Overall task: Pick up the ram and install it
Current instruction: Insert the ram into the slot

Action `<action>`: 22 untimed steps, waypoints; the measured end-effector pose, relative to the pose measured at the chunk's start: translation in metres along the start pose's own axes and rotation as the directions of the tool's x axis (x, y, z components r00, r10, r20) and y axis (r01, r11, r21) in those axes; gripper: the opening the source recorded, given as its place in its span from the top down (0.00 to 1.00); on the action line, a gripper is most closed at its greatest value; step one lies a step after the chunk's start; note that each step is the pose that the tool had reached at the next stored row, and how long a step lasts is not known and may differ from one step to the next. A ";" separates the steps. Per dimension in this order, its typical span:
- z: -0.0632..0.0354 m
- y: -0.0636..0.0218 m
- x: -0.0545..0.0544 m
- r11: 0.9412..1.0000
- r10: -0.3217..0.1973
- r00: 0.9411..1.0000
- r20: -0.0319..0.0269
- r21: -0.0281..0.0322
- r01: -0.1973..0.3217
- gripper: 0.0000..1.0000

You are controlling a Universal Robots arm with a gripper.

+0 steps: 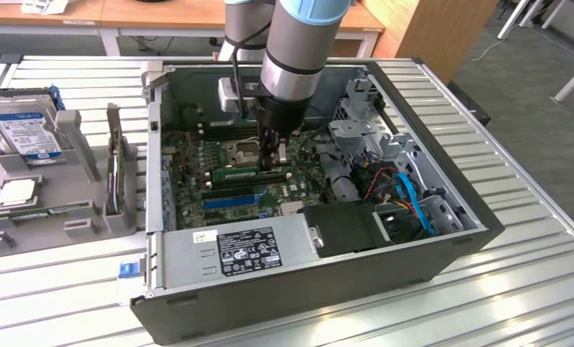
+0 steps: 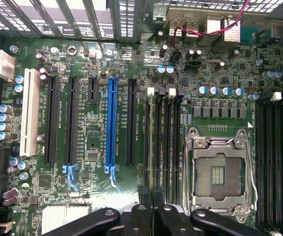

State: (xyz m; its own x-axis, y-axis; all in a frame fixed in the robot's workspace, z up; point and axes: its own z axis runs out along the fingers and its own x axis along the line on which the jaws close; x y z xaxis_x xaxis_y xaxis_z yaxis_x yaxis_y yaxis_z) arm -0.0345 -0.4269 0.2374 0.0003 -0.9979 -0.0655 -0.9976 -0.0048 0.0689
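The ram (image 1: 250,173) is a narrow green stick standing on edge in a memory slot of the motherboard (image 1: 186,155), inside the open computer case (image 1: 316,303). In the wrist view the ram (image 2: 154,142) shows edge-on between the black slots, beside the empty processor socket (image 2: 220,174). My gripper (image 1: 272,157) reaches straight down into the case over the ram's end towards the exterior view's right. Its black fingertips (image 2: 144,192) are closed together right at the ram's top edge, and I cannot tell whether they press on it or pinch it.
A power supply (image 1: 238,249) and a drive cage with blue cables (image 1: 417,206) fill the near side of the case. To the exterior view's left, a grey holder (image 1: 36,217) carries a hard drive (image 1: 22,134), a silver processor chip (image 1: 17,191) and an upright card (image 1: 116,170).
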 end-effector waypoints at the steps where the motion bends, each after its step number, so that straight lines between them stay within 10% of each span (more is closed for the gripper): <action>1: 0.0000 0.0000 0.000 1.000 0.000 1.000 0.000 0.000 0.000 0.88; 22: 0.0004 -0.0001 0.001 1.000 0.007 1.000 0.000 0.000 -0.007 0.88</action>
State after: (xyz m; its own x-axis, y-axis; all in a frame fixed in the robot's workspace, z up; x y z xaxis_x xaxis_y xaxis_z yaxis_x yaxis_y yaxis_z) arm -0.0344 -0.4278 0.2370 -0.0065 -0.9978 -0.0655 -0.9976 0.0020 0.0689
